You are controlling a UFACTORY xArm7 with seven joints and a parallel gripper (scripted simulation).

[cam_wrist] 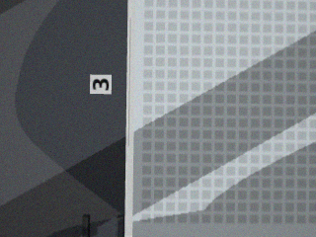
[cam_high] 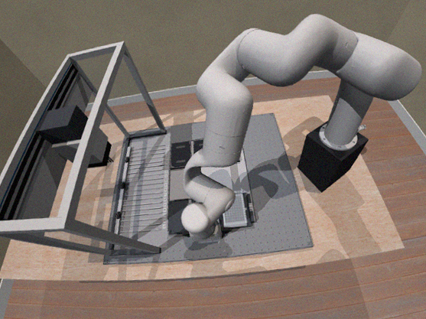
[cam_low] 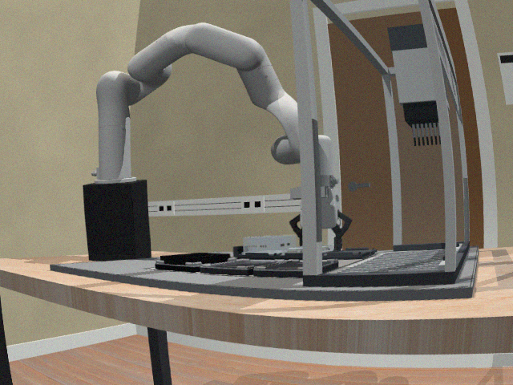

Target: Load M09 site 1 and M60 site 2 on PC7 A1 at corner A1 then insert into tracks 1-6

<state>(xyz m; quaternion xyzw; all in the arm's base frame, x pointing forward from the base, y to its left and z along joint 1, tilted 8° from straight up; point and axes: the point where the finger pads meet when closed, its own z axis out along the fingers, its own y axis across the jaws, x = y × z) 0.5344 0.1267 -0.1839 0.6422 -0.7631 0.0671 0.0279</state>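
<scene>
Now | fingers [cam_low: 320, 230] spread wide, holding nothing | finely gridded plate [cam_wrist: 222, 114] beside label 3 [cam_wrist: 101, 84]

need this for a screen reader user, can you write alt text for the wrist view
Close view straight down on a pale plate with a fine grid of small square wells, filling the right side and crossed by diagonal shadow bands. Left of its straight edge lies a dark flat surface bearing a small white label printed 3; no gripper fingers show.
</scene>
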